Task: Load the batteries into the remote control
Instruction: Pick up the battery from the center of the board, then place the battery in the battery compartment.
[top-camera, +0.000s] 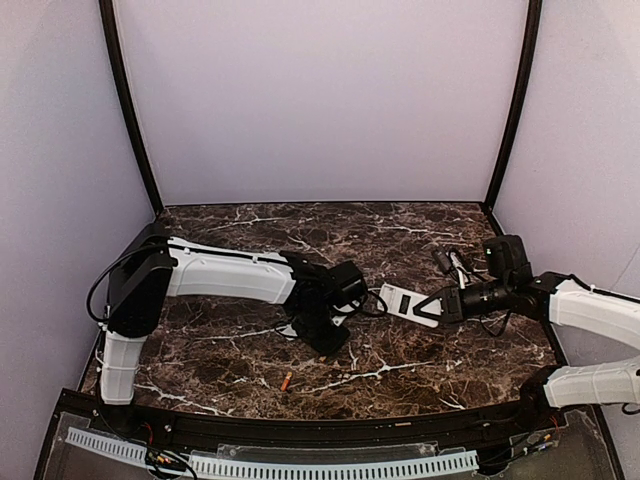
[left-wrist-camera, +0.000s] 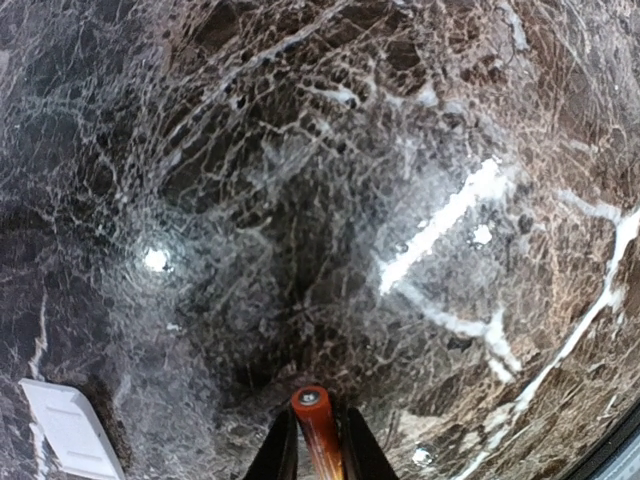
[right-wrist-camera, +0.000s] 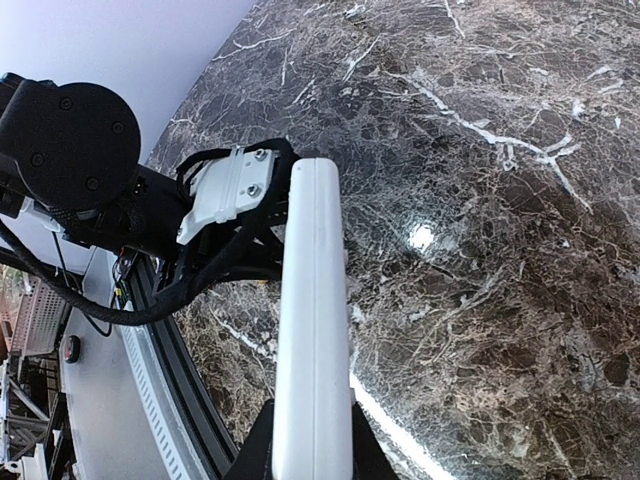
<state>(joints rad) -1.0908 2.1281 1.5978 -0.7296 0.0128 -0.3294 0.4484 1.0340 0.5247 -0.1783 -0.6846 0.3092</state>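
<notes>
Left gripper (left-wrist-camera: 318, 448) pinches the first battery (left-wrist-camera: 314, 415) between its fingers, at bottom centre of the left wrist view. The orange-red body runs lengthwise, with its metal end pointing away over the marble table (left-wrist-camera: 300, 180). A white cover plate (left-wrist-camera: 68, 428) lies flat at lower left of that view. The second battery (top-camera: 286, 381) lies loose on the table, lower centre-left in the top view, well apart from both grippers. Right gripper (top-camera: 434, 305) is clamped on the remote control (top-camera: 406, 302), right of centre, white face with a dark mark upward. The remote shows edge-on in the right wrist view.

arms (top-camera: 230, 272): white shells, black joints | cables (right-wrist-camera: 110, 316): black loops | wrist bracket (right-wrist-camera: 225, 195): white, two screws (right-wrist-camera: 262, 155)
</notes>
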